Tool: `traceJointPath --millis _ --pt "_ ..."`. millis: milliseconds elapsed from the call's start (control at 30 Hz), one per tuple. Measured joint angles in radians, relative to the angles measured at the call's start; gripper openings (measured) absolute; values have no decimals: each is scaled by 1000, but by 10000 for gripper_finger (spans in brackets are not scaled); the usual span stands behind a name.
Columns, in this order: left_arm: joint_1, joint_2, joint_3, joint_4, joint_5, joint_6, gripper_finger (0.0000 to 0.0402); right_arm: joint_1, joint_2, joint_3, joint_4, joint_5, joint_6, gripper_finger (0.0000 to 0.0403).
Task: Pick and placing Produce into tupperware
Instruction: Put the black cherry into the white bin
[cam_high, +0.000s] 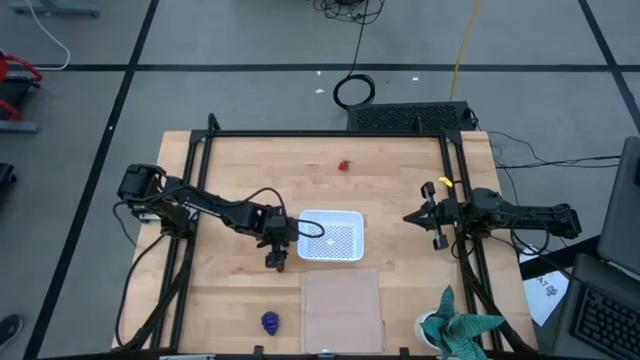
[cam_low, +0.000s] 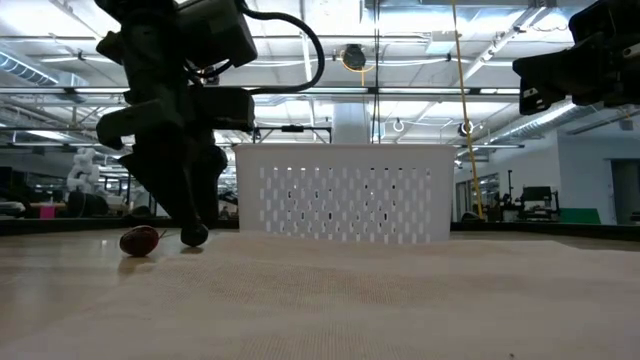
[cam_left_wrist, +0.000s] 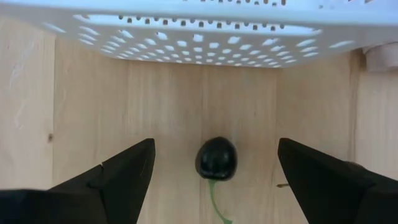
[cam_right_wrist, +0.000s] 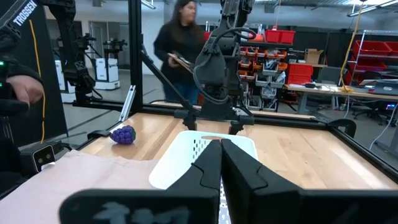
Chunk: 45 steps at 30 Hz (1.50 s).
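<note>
**Left gripper straddles the dark berry beside the tub**

Only the left wrist view shows it plainly: a small, glossy, dark round berry (cam_left_wrist: 216, 158) with a thin green stem lies on the pale wooden table (cam_left_wrist: 174, 106), between the spread fingers (cam_left_wrist: 127, 171) of the left gripper (cam_high: 277, 258), touching neither (jaws released, nothing held). From above the berry is hidden under that gripper. The perforated wall of the small white square plastic tub (cam_high: 331, 235) stands just beyond the berry, apart from it.

The low view adds a small red cherry (cam_low: 140, 240) resting on the table just left of the gripper's fingertips. Well below the tub in the high view lies a purple grape bunch (cam_high: 270, 322) near the table's edge; a flat pale tan panel (cam_high: 343, 308) starts right under the tub. A tiny red strawberry (cam_high: 344, 165) sits well above the tub, with bare wood all round.

Right of the tub, the right gripper (cam_high: 426, 217) waits over open table, its fingers (cam_right_wrist: 208, 165) pressed together, empty.
</note>
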Motion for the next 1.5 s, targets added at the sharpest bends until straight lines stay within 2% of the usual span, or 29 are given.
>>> traceJointPath --millis 167,533,1067,1167,1400,1500 --pt "-5 0 -25 6 1 -11 328 0 0 0 0 0 0 0" --pt "-5 0 -35 43 2 -5 254 0 0 0 0 0 26 0" --pt "-5 0 -33 35 23 11 83 0 0 0 -1 0 26 0" --pt "-5 -1 -23 -1 23 15 73 0 0 0 -1 0 26 0" --pt "-5 -19 -22 -44 22 43 86 0 0 0 -1 0 27 0" --pt "-3 -36 -1 -97 -8 48 87 0 0 0 -1 0 27 0"
